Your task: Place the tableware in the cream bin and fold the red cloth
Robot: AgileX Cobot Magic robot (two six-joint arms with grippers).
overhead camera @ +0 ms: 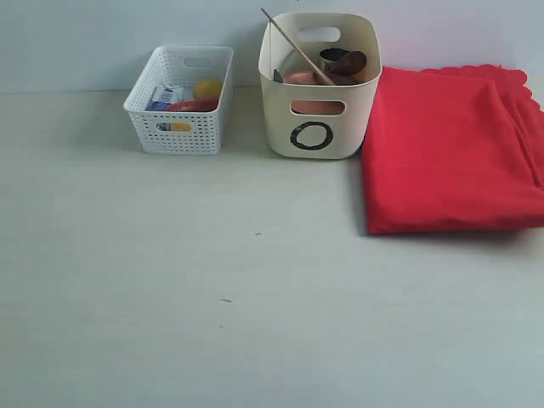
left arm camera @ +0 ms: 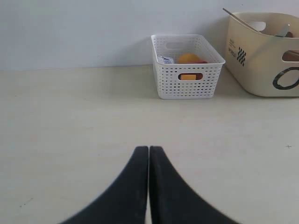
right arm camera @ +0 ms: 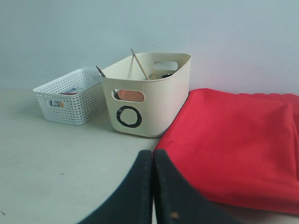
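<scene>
The cream bin (overhead camera: 319, 85) stands at the back middle, black ring mark facing front. Tableware lies inside it: chopsticks (overhead camera: 293, 47) lean out over the rim, with a dark spoon (overhead camera: 350, 61) in the open top and a pink plate (overhead camera: 316, 107) showing through the handle hole. To its right the red cloth (overhead camera: 450, 149) lies folded flat with a scalloped far edge. Neither arm shows in the exterior view. My left gripper (left arm camera: 149, 149) is shut and empty above bare table, well back from the bin (left arm camera: 264, 53). My right gripper (right arm camera: 153, 153) is shut and empty beside the near corner of the cloth (right arm camera: 233, 140), short of the bin (right arm camera: 147, 93).
A low white lattice basket (overhead camera: 180, 100) with a lemon, a milk carton and other food stands left of the cream bin; it also shows as the basket (left arm camera: 187, 65) and the basket (right arm camera: 70, 95). A pale wall runs behind the table.
</scene>
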